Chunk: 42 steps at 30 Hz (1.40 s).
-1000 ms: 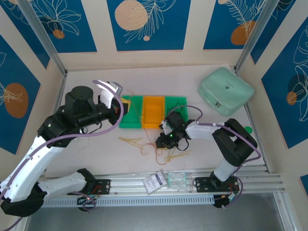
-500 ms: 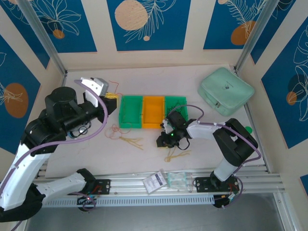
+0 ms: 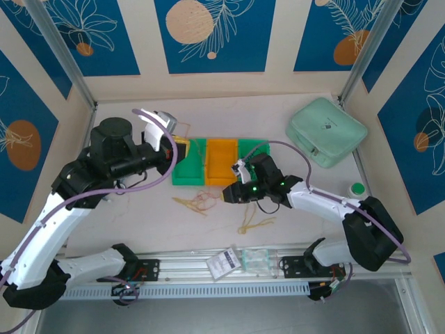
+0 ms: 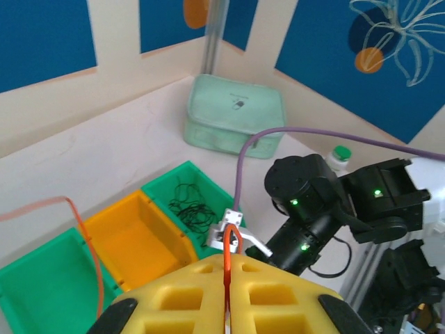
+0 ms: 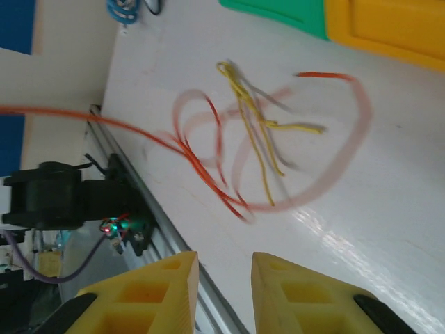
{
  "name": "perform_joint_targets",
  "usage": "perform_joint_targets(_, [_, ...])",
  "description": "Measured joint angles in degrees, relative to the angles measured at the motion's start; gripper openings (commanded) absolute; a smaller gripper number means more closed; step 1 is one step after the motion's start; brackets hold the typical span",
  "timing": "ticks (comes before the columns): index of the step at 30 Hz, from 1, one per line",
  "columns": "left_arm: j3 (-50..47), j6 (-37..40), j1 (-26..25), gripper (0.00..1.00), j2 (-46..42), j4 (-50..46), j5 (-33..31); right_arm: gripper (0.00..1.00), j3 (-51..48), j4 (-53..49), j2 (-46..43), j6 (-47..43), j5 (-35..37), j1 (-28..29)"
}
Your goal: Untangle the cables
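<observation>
Pinching a thin red wire shut left of the orange plastic bin, the left tool is seemingly separating it from the red-and-yellow wire tangle lying before that bin, which the open, empty right tool should pin next.

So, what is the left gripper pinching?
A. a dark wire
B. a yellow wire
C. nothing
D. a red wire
D: in the left wrist view a red wire comes out from between the closed yellow fingers of the left gripper.
</observation>
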Motion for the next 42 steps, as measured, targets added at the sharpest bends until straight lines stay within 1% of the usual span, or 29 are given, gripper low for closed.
perform_joint_targets(4, [-1.70, -1.60, 0.00, 0.09, 0.04, 3.13, 3.50, 0.29, -0.28, 2.03, -0.24, 1.46, -1.42, 0.00])
perform_joint_targets(8, [-3.96, -3.15, 0.00, 0.09, 0.59, 5.77, 6.16, 0.32, -3.13, 5.20, -0.24, 4.55, -1.95, -0.31])
perform_joint_targets(12, [-5.53, -4.55, 0.00, 0.09, 1.79, 8.07, 8.09, 0.33, -6.73, 7.56, -0.26, 7.39, -1.33, -1.46])
perform_joint_targets(15, [-6.51, -5.31, 0.00, 0.09, 2.23, 8.90, 9.11, 0.33, -7.50, 7.89, -0.33, 8.00, 0.44, -1.75])
perform_joint_targets(20, [-7.21, -5.97, 0.00, 0.09, 2.54, 10.19, 9.88, 0.33, -8.66, 8.70, -2.40, 7.85, 4.11, -1.77])
perform_joint_targets(28, [-7.21, -6.14, 0.00, 0.09, 2.84, 11.28, 10.80, 0.33, -11.13, 9.70, -1.90, 6.54, 8.02, -1.07])
perform_joint_targets(38, [-7.21, -7.06, 0.00, 0.09, 3.43, 11.82, 10.97, 0.33, -13.49, 16.41, 0.44, 6.03, 8.52, 1.95])
perform_joint_targets(42, [-7.21, -7.21, 0.00, 0.09, 3.43, 12.33, 10.97, 0.33, -13.49, 18.71, 1.64, 5.75, 9.53, 2.21])
